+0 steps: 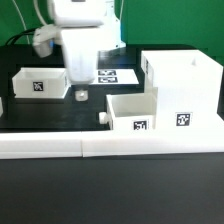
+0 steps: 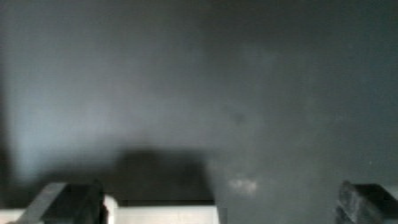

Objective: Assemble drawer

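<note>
The large white cube-like housing [image 1: 186, 88] stands at the exterior view's right, with a tag on its front. One small open-topped tray [image 1: 133, 111] sits on the table against the housing's left side. The other tray [image 1: 40, 82] sits apart at the exterior view's left. My gripper [image 1: 80, 92] hangs over the dark table between the two trays and touches neither. In the wrist view my gripper [image 2: 221, 205] is open and empty: two dark fingertips [image 2: 68, 204] stand wide apart. A white strip [image 2: 169, 214] shows between them; I cannot tell what it is.
The marker board [image 1: 117, 75] lies flat behind the gripper. Long low white bars [image 1: 100, 146] run across the table. A small knob [image 1: 102, 117] juts from the left side of the middle tray.
</note>
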Controlling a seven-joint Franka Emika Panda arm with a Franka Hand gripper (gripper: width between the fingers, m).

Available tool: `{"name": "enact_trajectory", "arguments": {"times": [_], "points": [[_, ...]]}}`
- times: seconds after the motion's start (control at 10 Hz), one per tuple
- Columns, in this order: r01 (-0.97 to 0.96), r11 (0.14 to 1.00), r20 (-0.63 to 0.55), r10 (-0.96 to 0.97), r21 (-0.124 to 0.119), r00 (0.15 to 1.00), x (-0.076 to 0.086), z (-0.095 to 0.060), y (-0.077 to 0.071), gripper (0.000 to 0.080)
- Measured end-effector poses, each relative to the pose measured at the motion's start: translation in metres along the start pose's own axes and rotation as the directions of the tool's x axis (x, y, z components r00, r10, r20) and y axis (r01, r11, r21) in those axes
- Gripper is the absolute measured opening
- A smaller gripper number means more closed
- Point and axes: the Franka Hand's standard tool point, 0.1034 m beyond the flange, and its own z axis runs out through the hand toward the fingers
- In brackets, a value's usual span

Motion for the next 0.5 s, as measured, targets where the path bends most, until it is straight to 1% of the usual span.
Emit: {"name": "enact_trajectory", "arguments": {"times": [0.2, 0.3, 0.4, 0.5], "points": [[0.003, 1.0, -0.061, -0.002, 0.013, 0.998, -0.007, 0.011, 0.001, 0.0649], [-0.01, 1.0, -0.067, 0.011, 0.016, 0.998, -0.002, 0.014, 0.002, 0.0649], [-0.015, 1.0, -0.073, 0.016, 0.023, 0.997, 0.008, 0.02, 0.003, 0.0649], [-0.021, 0.999, -0.078, 0.023, 0.027, 0.997, 0.014, 0.024, 0.005, 0.0649]]}}
